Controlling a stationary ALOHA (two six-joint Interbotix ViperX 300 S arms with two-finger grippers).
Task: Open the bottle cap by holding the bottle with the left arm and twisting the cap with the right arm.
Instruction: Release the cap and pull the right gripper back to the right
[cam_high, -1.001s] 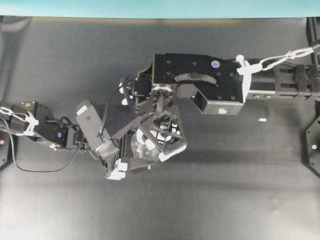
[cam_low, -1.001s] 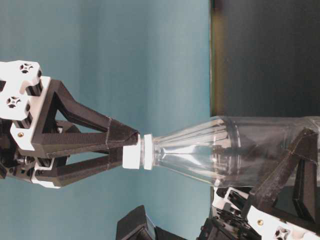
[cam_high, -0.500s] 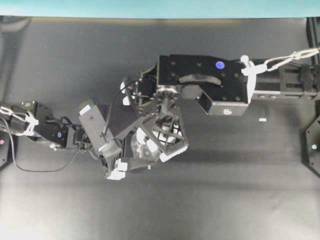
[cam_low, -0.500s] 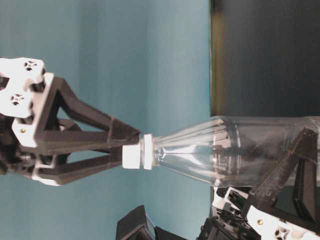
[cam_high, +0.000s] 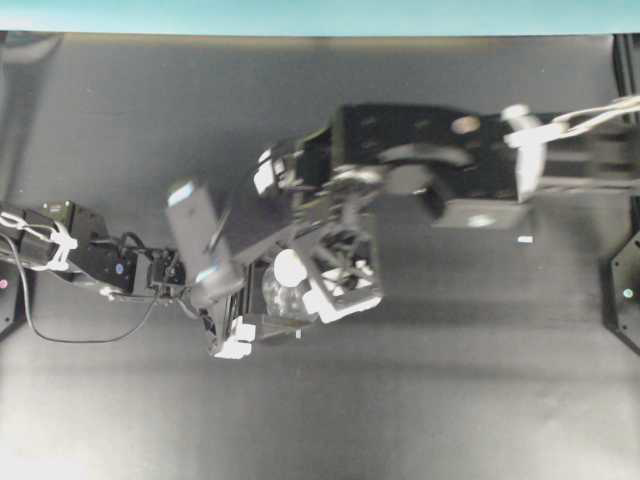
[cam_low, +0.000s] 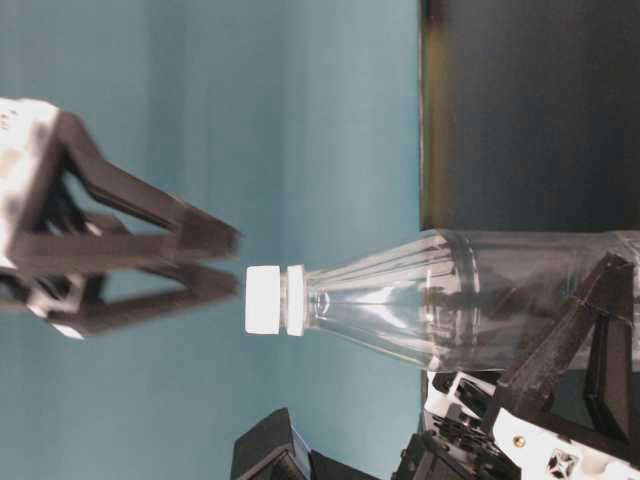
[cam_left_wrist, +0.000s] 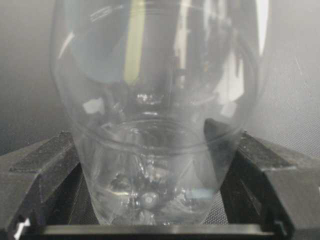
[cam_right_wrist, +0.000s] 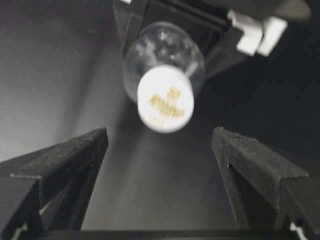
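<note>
The clear bottle (cam_low: 450, 300) stands upright, its lower body (cam_left_wrist: 155, 100) clamped between the black fingers (cam_left_wrist: 45, 165) of my left gripper (cam_left_wrist: 155, 142). The white bottle cap (cam_low: 265, 300) sits on the neck. My right gripper (cam_low: 236, 263) hovers just off the cap's top, blurred, its jaws open and touching nothing. Looking down from the right wrist, the cap (cam_right_wrist: 165, 99) lies beyond the spread fingertips of that gripper (cam_right_wrist: 160, 136). From overhead the cap (cam_high: 290, 269) shows between the right arm's fingers, over the bottle (cam_high: 283, 298).
Black table mat (cam_high: 420, 400) all round. A tiny white scrap (cam_high: 525, 240) lies to the right under the right arm (cam_high: 430, 165). Black mounts sit at the right edge (cam_high: 627, 295). A teal wall (cam_high: 300, 15) runs along the back.
My right gripper was closed on the cap; it has opened wide and drawn back off it, the arm shifting slightly right. The cap stays on the bottle. The left gripper and bottle have not moved.
</note>
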